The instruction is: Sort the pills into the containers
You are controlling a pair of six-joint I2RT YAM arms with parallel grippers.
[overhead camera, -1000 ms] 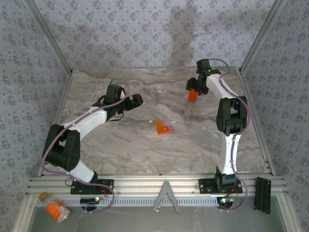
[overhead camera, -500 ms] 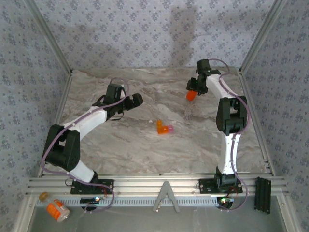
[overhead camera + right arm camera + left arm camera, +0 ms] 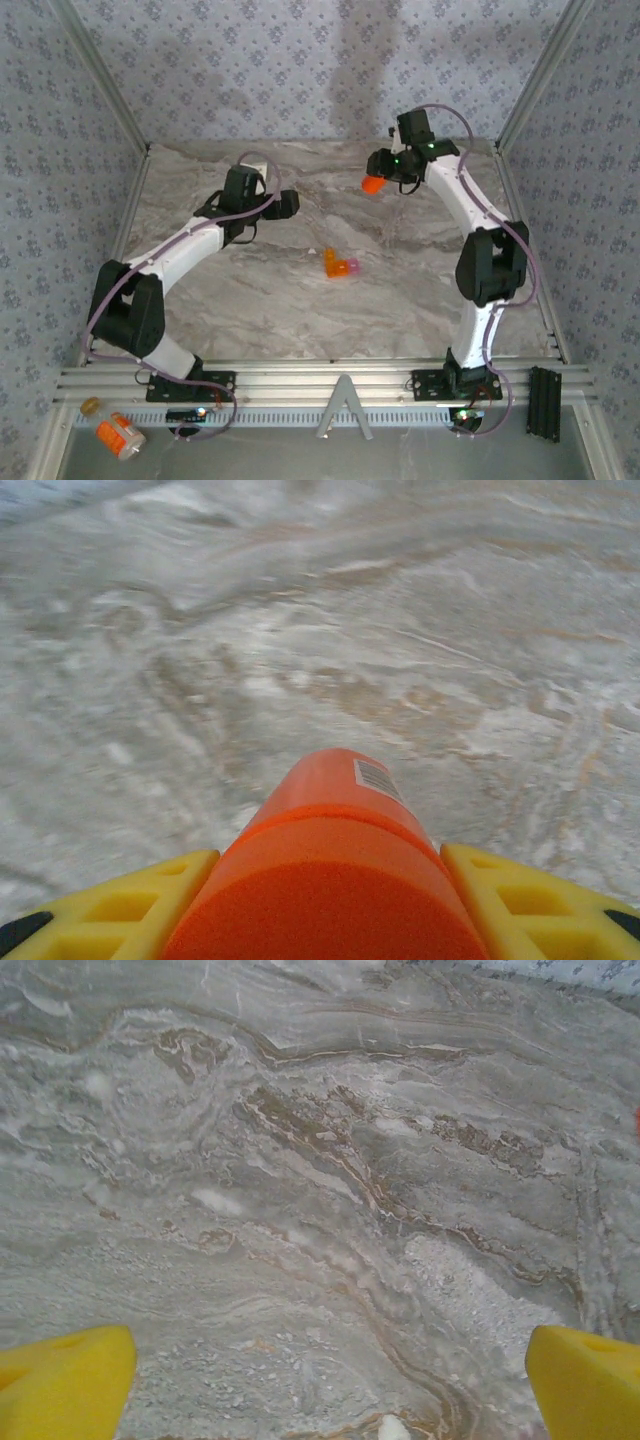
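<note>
Pill bottle [image 3: 372,185]: position over the worktop [image 3: 250,310]? (Operator)

Near the far edge, right of centre, in the right pincer [image 3: 380,176]. Well apart from the left pincer [image 3: 285,205], which sits left of centre. (Inspector)

Right pincer state? (Operator)

Closed on the bottle. One of the yellow fingers [image 3: 120,912] touching each side, just ahead of the wide orange cap end. Cap end toward the wrist camera, body pointing away over the marble, barcode label on the upper side. Contact between bottle and marble: none. (Inspector)

Left pincer state? (Operator)

Open. Yellow fingertips [image 3: 60,1385] spread to opposite lower corners of the left wrist view, bare marble between them. Small white speck [image 3: 392,1428] on the marble at the lower edge of that view, too small to identify. (Inspector)

Other items and obstructions? (Operator)

Small orange L-shaped piece with a pink end, lying near the middle of the worktop, nearer than the bottle and apart from both pincers. Labelled orange bottle [image 3: 120,434] lying off the worktop, on the metal tray past the near left corner. Grey A-shaped bracket [image 3: 345,408] at the middle of the near rail. Black block [image 3: 543,402] past the near right corner. (Inspector)
</note>
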